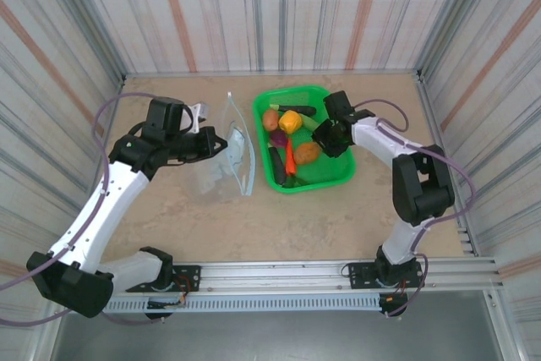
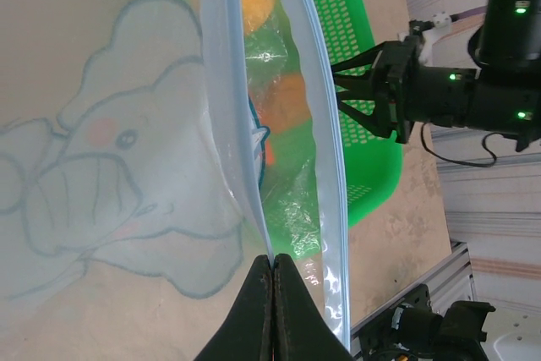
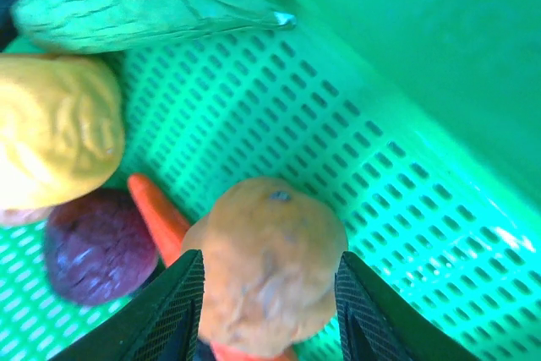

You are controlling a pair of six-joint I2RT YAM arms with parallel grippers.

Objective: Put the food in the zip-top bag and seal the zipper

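Note:
The clear zip-top bag (image 1: 226,165) with a pale elephant print (image 2: 127,166) stands open on the table, left of the green basket. My left gripper (image 2: 272,259) is shut on one lip of its mouth, and the zipper (image 2: 325,141) strip of the other lip hangs apart from it. The food lies in the basket. My right gripper (image 3: 269,258) reaches down into the basket (image 1: 325,139), its pads open over a brown potato (image 3: 266,243). Beside it lie an orange carrot (image 3: 156,209), a purple onion (image 3: 93,247), a yellow-orange fruit (image 3: 51,133) and a green pod (image 3: 144,2).
The green mesh basket (image 1: 338,173) sits right of centre with several other toys: a second potato (image 1: 270,118) and a dark cucumber (image 1: 297,110). Striped walls close in three sides. A metal rail (image 1: 279,275) runs along the near edge.

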